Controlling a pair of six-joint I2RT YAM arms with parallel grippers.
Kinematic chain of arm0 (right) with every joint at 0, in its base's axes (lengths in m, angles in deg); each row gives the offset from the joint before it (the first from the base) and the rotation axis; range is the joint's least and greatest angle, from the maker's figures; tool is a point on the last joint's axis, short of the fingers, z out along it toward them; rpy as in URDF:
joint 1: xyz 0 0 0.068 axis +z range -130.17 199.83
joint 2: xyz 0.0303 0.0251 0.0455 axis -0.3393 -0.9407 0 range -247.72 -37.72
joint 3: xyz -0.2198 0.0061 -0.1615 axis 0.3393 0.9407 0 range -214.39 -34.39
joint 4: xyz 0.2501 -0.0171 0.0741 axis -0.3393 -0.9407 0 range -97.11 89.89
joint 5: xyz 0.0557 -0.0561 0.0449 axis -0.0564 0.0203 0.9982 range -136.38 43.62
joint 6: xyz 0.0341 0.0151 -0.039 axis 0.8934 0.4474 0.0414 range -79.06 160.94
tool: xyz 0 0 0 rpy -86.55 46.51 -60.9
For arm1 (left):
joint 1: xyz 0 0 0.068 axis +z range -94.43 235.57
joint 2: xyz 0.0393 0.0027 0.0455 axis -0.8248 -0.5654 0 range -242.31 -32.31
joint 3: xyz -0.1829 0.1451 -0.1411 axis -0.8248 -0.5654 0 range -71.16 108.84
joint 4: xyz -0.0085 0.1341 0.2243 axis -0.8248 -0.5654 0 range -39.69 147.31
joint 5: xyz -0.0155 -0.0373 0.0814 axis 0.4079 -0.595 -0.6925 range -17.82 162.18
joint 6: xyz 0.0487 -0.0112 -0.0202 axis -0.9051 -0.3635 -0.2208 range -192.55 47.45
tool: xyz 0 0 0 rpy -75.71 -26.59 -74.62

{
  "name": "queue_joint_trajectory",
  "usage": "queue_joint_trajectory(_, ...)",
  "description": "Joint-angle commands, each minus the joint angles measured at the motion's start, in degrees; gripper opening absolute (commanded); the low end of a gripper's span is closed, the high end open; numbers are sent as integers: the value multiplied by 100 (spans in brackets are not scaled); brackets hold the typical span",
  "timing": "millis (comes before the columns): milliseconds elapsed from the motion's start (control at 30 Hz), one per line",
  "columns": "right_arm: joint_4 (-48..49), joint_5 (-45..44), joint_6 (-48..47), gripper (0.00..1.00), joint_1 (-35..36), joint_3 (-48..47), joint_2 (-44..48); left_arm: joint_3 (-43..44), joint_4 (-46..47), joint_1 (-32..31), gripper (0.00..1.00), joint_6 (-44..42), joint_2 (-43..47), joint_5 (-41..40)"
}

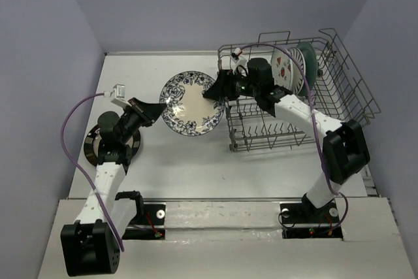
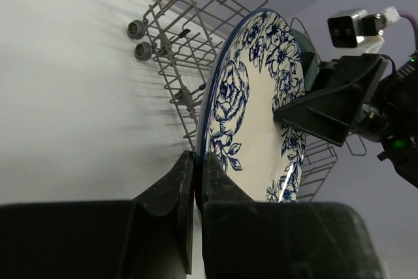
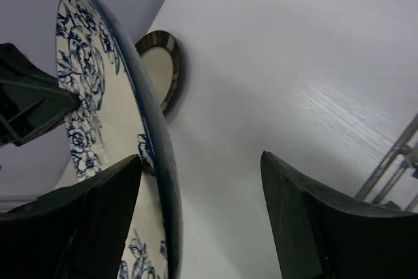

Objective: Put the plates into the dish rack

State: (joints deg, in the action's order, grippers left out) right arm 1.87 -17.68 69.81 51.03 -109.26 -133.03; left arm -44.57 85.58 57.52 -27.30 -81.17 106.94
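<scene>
The blue-white floral plate is held off the table, left of the dish rack. My left gripper is shut on its left rim, and the left wrist view shows the jaws pinching the plate at the edge. My right gripper is open at the plate's right rim. In the right wrist view the plate has its rim between the spread fingers, close to the left finger. The white plate with red fruit marks and the teal-grey plate stand in the rack. The dark silver-rimmed plate is not in view.
The black-white striped plate lies flat on the table under my left arm and also shows in the right wrist view. The rack's near tine rows hold nothing. Grey walls close in the table on three sides.
</scene>
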Motion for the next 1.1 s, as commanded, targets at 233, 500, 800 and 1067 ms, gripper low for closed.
queue_joint_trajectory(233,1454,1076,761,7,26,517,460,-31,1216,-29,49,212,473,760)
queue_joint_trajectory(500,999,260,709,7,-1227,448,1593,162,-475,-159,99,-841,1212,927)
queue_joint_trajectory(800,-1630,-3862,-2172,7,-1494,-1563,1393,593,-2239,-1030,99,-2574,1704,4)
queue_joint_trajectory(1067,-1797,-4945,-3983,7,-1600,-2778,769,549,-2300,-1083,99,-2566,1722,-5)
